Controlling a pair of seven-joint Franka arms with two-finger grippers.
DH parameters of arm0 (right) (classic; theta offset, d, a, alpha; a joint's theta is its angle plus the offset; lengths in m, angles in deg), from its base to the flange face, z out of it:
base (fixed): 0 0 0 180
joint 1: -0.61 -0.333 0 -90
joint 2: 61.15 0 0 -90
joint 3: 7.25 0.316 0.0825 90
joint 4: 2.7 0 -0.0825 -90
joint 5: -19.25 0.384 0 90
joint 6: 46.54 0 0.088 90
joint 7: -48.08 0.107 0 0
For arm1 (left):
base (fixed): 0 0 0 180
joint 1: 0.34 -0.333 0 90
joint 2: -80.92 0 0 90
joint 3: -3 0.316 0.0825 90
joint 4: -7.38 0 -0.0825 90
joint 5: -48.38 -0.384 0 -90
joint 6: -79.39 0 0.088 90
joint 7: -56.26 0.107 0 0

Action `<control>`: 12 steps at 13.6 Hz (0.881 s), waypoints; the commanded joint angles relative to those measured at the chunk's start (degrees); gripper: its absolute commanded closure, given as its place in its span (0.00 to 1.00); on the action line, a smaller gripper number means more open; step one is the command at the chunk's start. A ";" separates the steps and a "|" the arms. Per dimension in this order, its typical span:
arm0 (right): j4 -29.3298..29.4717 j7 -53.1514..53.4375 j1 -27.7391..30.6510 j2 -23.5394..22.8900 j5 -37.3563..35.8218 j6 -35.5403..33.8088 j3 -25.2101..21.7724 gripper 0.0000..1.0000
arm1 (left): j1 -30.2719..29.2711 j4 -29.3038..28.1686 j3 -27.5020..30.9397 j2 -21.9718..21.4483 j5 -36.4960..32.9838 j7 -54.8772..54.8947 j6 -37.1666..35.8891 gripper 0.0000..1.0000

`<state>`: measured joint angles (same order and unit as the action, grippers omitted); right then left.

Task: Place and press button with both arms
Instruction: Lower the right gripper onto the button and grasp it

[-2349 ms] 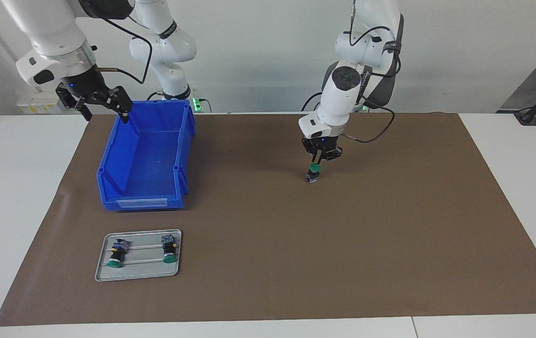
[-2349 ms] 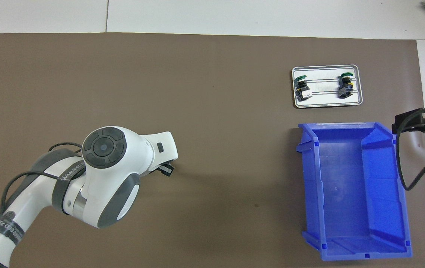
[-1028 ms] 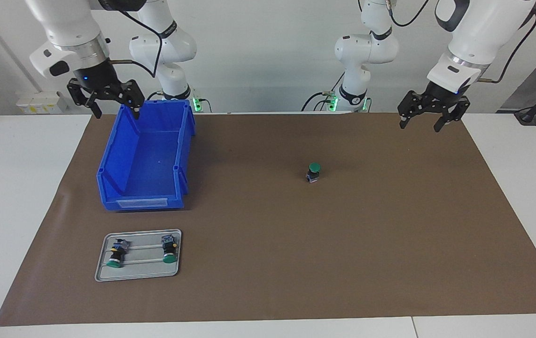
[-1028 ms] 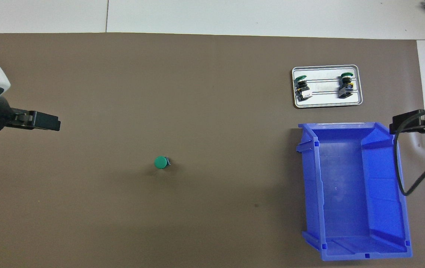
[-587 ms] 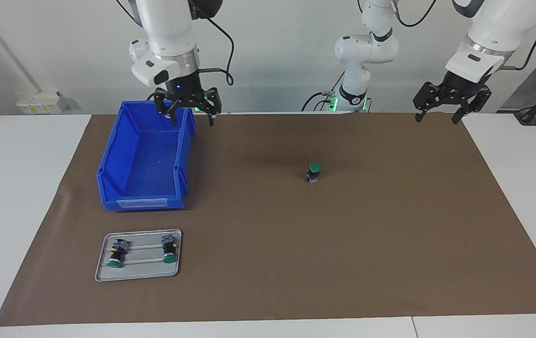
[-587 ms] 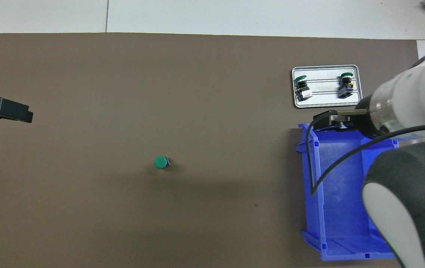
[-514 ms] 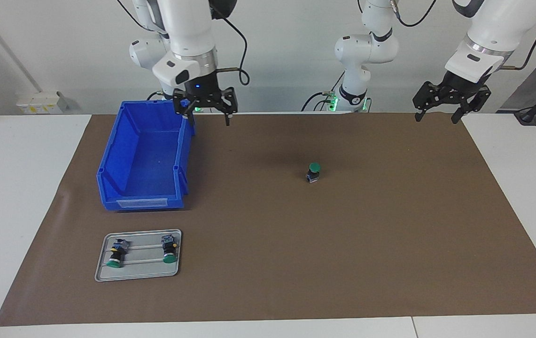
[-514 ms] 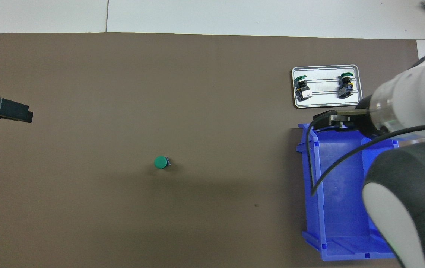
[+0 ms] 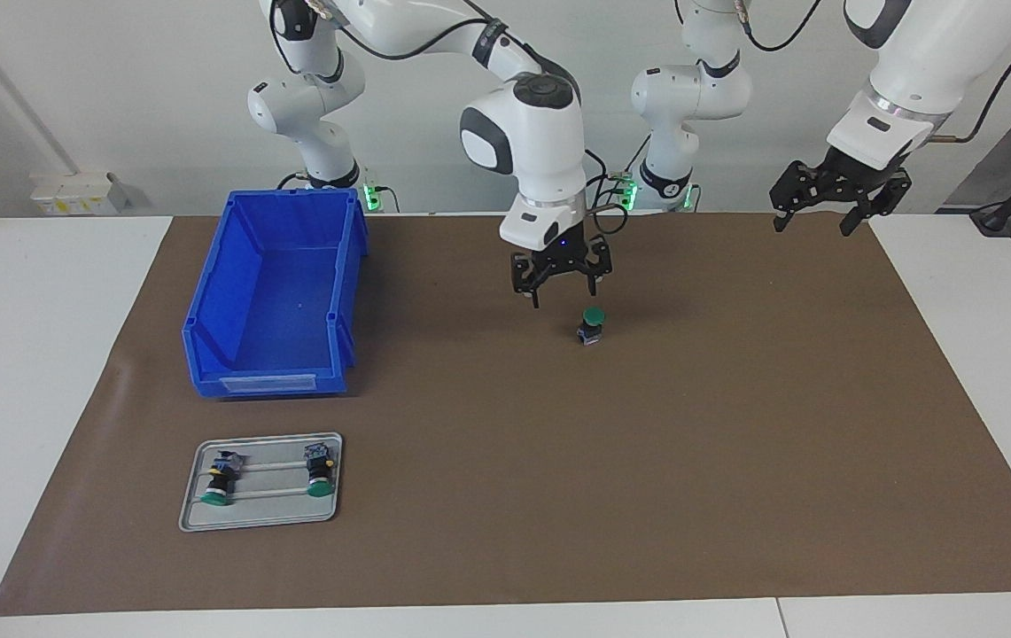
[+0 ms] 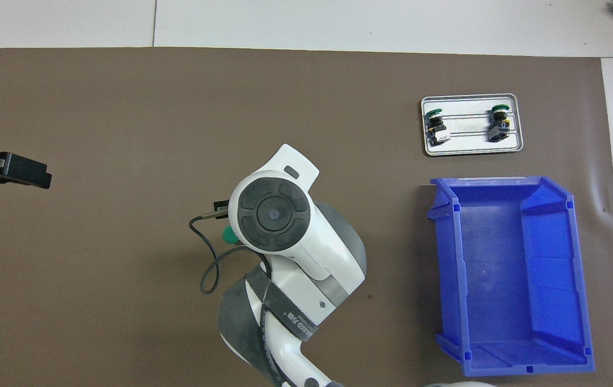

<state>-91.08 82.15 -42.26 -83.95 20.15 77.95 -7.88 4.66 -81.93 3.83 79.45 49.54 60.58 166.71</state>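
The button (image 9: pixel 592 323) stands upright on the brown mat, green cap up, in the middle of the table. Its cap peeks out beside the right arm's wrist in the overhead view (image 10: pixel 227 235). My right gripper (image 9: pixel 563 292) is open and empty. It hangs well above the cap, toward the right arm's end, and does not touch it. My left gripper (image 9: pixel 811 221) is open and empty, raised over the mat's edge at the left arm's end, and it also shows in the overhead view (image 10: pixel 13 171).
A blue bin (image 9: pixel 266 383) stands at the right arm's end, also in the overhead view (image 10: pixel 505 269). Farther from the robots lies a grey tray (image 9: pixel 261 525) with two more buttons (image 9: pixel 221 478) (image 9: pixel 319 470) lying on it.
My left gripper let go of the button and drew back to its end of the table. My right arm swung from over the bin to the middle and came partway down above the button.
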 commanded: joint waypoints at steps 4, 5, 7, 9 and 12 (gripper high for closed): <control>1.38 -1.98 -4.24 -8.31 -3.01 6.82 -0.34 0.01 | 0.19 -3.15 -0.31 -2.39 -0.90 0.34 1.80 0.00; 0.42 -3.20 -4.42 -8.31 -3.01 6.98 -0.34 0.01 | -0.16 -3.15 -0.31 -2.39 -0.90 0.34 1.89 0.00; -2.75 -4.79 -5.38 -7.70 -3.01 7.86 -0.34 0.01 | -0.34 -3.15 -0.22 -2.39 -0.90 0.34 1.80 0.00; -3.02 -4.36 -6.69 -8.31 -3.01 8.39 -0.34 0.01 | -0.60 -3.15 -0.22 -2.39 -0.90 0.34 1.80 0.00; -4.25 -4.36 -7.32 -8.49 -3.01 10.06 -0.43 0.01 | -0.69 -3.15 -0.22 -2.39 -0.90 0.34 1.80 0.00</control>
<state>-93.58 78.50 -49.33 -92.77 17.76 85.99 -7.93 4.57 -83.11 3.92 78.64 49.54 60.58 167.52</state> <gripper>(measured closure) 0.009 0.000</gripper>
